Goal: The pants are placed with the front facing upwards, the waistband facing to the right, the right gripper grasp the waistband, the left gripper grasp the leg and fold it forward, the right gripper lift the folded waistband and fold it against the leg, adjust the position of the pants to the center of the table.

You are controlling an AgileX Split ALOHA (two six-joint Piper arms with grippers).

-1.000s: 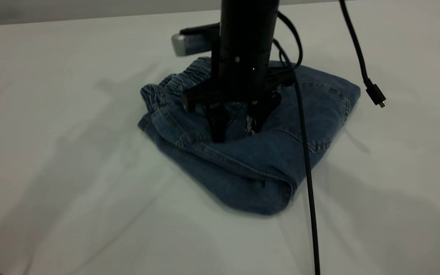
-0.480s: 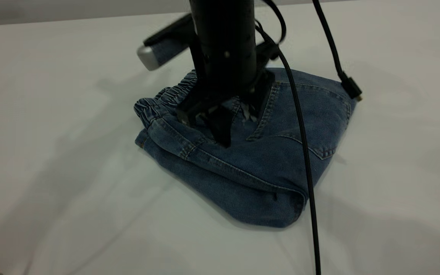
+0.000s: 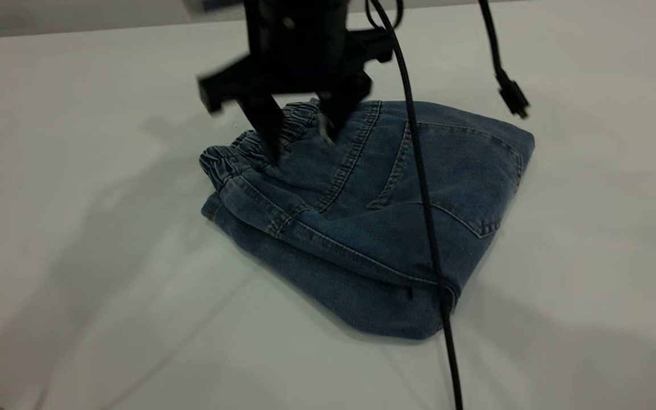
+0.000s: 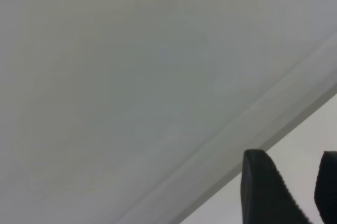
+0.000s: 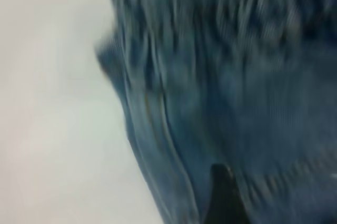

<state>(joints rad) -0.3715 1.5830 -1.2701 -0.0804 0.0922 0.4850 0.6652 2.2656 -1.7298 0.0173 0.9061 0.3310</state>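
1. Blue denim pants [image 3: 373, 210], small and folded into a thick bundle, lie on the plain pale grey table [image 3: 77, 256], roughly in the middle of the exterior view.
2. Tan stitching and a pocket seam show on the top layer; the ruched elastic waistband [image 3: 254, 145] sits at the bundle's far left edge in that view, touching the layers beneath it.
3. My right gripper [image 3: 299, 134] hangs just above the waistband with its two black fingers [image 3: 265, 128] spread apart and nothing between them.
4. Whether the fingertips touch the denim, I cannot tell.
5. In my right wrist view, blurred denim [image 5: 226, 87] fills most of the picture, with bare table [image 5: 47, 103] beside it and one dark fingertip [image 5: 224, 197] in front of the cloth.
6. My left gripper [image 4: 295, 192] is well away from the pants; its wrist view shows mostly a plain grey surface beyond the table's edge, a corner of bare table and two black ribbed fingers [image 4: 263, 192] with a gap between them, holding nothing.
7. A black cable [image 3: 425, 199] hangs down across the pants, and a second cable's plug [image 3: 513, 97] dangles above the table beside the bundle's far right corner.
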